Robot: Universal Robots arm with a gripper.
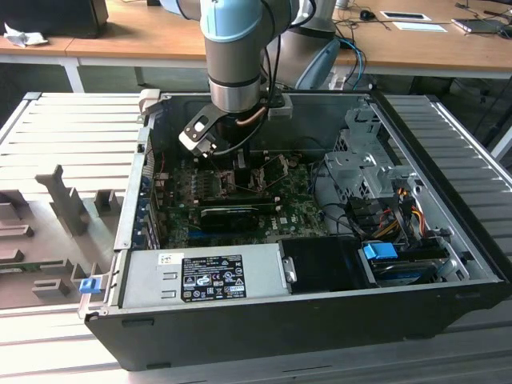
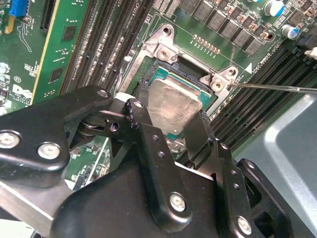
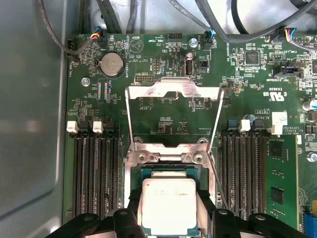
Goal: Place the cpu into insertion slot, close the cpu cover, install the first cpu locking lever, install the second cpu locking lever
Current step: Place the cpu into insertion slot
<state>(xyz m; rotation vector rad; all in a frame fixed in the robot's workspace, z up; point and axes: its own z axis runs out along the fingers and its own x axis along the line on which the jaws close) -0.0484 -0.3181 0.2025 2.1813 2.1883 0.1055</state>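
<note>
Gripper clasps the cpu — open case on slatted table, wooden desks behind.

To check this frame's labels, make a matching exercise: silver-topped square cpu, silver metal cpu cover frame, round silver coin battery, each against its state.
1 silver-topped square cpu
2 silver metal cpu cover frame
3 round silver coin battery

A swung open
B on the green circuit board
C between the black gripper's fingers, over the insertion slot

Pairs: 1-C, 2-A, 3-B

The arm reaches straight down, its gripper clamped on the cpu.
</note>
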